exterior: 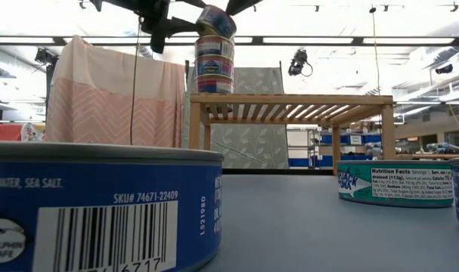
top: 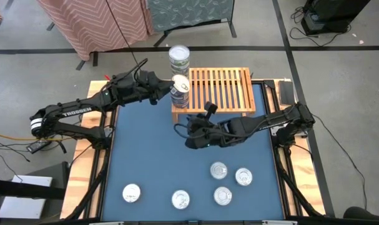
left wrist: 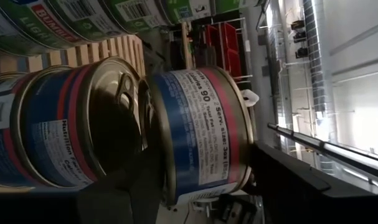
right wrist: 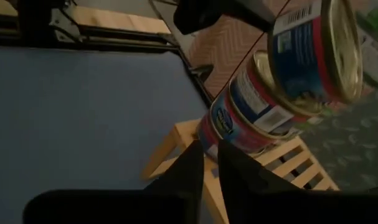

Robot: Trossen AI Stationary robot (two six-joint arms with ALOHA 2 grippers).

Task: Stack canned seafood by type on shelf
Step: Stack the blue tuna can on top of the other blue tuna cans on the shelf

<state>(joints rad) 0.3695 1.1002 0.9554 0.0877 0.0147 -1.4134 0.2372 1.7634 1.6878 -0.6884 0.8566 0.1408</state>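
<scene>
Dark fingers of the left gripper point(top: 166, 92) grasp a blue-and-red tin point(left wrist: 198, 134) by its sides, holding it tilted just above a stack of like tins point(exterior: 214, 66) at the left end of the wooden shelf point(top: 223, 87). A second stack point(top: 179, 58) stands just behind the first. The right gripper point(top: 182, 129) hangs over the blue mat point(top: 145, 156) in front of the shelf, its fingers nearly pinched together, holding nothing. Five loose tins point(top: 218, 170) lie near the mat's front edge.

I saw a gripper point(exterior: 214, 11) holding a tilted can point(exterior: 216, 20) atop the stack point(exterior: 214, 66) on the shelf point(exterior: 289, 106).
</scene>
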